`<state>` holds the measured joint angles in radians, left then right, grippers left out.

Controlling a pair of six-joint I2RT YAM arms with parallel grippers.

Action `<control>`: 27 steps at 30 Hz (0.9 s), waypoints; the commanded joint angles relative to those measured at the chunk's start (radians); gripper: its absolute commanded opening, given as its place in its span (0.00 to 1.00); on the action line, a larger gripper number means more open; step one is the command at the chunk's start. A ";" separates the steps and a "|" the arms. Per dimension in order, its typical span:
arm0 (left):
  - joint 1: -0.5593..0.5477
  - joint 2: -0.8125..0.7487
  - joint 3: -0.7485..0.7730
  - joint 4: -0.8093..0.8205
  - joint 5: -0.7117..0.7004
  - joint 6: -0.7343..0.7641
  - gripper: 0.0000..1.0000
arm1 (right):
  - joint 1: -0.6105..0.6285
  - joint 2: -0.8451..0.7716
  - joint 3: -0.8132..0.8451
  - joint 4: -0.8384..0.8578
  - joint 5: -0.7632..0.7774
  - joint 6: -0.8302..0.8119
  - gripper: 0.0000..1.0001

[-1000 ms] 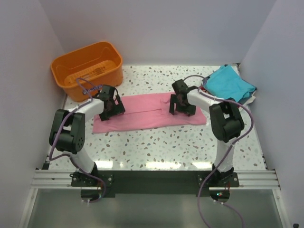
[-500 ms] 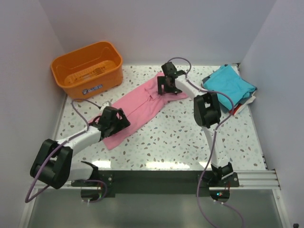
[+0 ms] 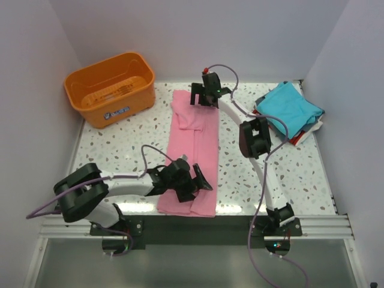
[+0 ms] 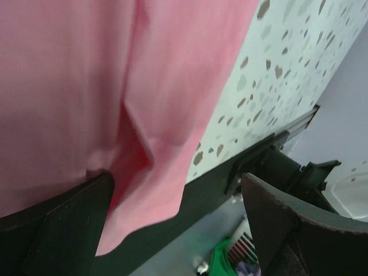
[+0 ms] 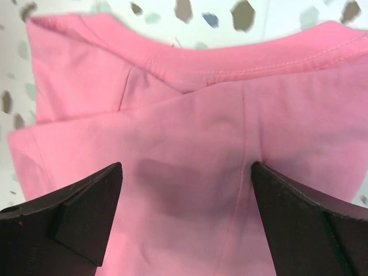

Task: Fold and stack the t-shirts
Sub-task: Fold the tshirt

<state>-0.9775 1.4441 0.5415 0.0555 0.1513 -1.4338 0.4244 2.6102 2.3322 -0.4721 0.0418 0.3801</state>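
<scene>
From above: plain pink short-sleeved t-shirt [image 3: 195, 150], folded lengthwise, stretched near-to-far on speckled tabletop [image 3: 120, 150]; left gripper [image 3: 187, 183] at hem, right gripper [image 3: 203, 96] at collar. Left wrist: jaws wide, hem limp. Right wrist: jaws wide over collar. Looks light, floppy; best pinched at corners.

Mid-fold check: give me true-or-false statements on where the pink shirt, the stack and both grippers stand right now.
1. The pink t-shirt lies lengthwise, from the far side toward the near edge. True.
2. It lies inside the orange basket. False: it lies on the table, right of the basket.
3. A teal t-shirt tops the stack at the right. True.
4. The right gripper is over that stack. False: it is at the pink shirt's far end.
5. The left gripper is shut. False: its fingers stand apart.
</scene>
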 commanded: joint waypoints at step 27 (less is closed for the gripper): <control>-0.193 -0.048 0.603 -0.913 -0.415 0.177 1.00 | 0.002 -0.424 -0.090 0.122 -0.163 0.052 0.99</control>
<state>-1.1625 1.4620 1.1397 -0.7349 -0.1867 -1.3094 0.4255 2.4641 2.3344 -0.4435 -0.0643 0.4370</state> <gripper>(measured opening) 0.997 0.986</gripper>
